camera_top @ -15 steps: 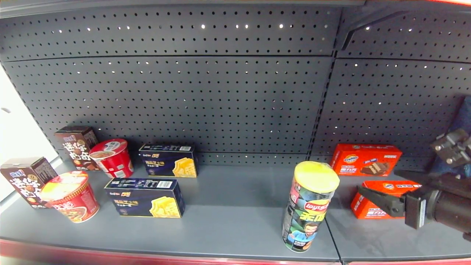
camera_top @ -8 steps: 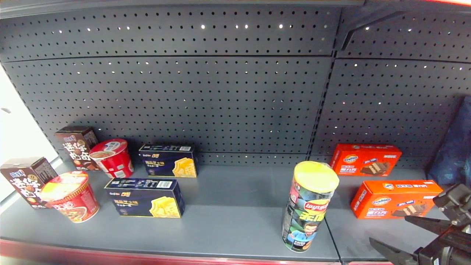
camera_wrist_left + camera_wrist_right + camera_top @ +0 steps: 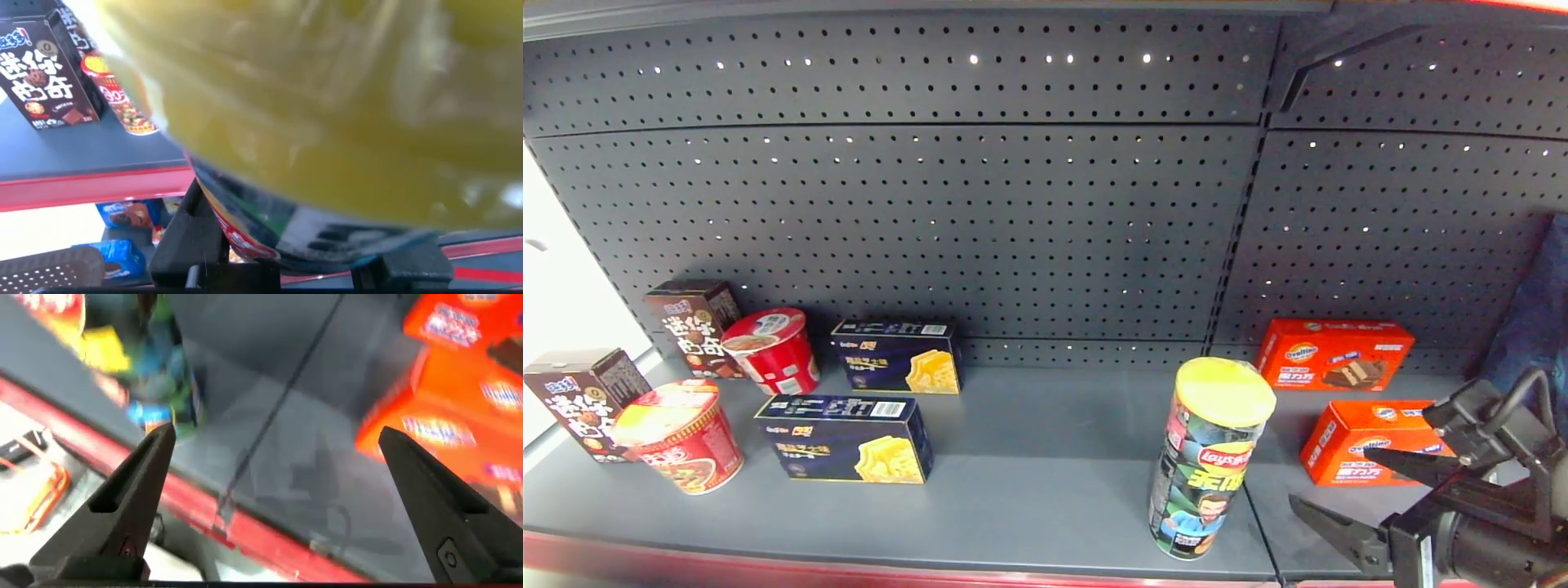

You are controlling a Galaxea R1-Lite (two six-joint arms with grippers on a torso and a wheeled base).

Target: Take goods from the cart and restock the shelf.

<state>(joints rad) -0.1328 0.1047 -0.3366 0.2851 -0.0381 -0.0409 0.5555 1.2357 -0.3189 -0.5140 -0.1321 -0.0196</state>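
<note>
A chips can [image 3: 1210,457] with a yellow lid stands upright near the front of the grey shelf [image 3: 1045,457]. Two orange boxes lie to its right, one at the back [image 3: 1331,354] and one nearer [image 3: 1356,445]. My right gripper [image 3: 1339,475] hovers open and empty at the shelf's front right, between the can and the nearer orange box. In the right wrist view its fingertips [image 3: 163,441] frame the shelf seam, with the can [image 3: 155,359] and an orange box [image 3: 458,400] beyond. My left gripper [image 3: 302,261] is shut on a second yellow-lidded chips can [image 3: 327,114], below the shelf's red front edge [image 3: 90,184].
On the shelf's left stand two brown boxes [image 3: 584,400], two red noodle cups [image 3: 682,437] and two dark blue boxes [image 3: 849,437]. A dark blue bag [image 3: 1535,327] leans at the far right. Pegboard backs the shelf. Blue packets [image 3: 122,216] and a mesh basket [image 3: 49,265] lie below.
My right gripper, open throughout, dropped from in front of the nearer orange box to the lower right, then came back up and left a little. Shelf items have not moved.
</note>
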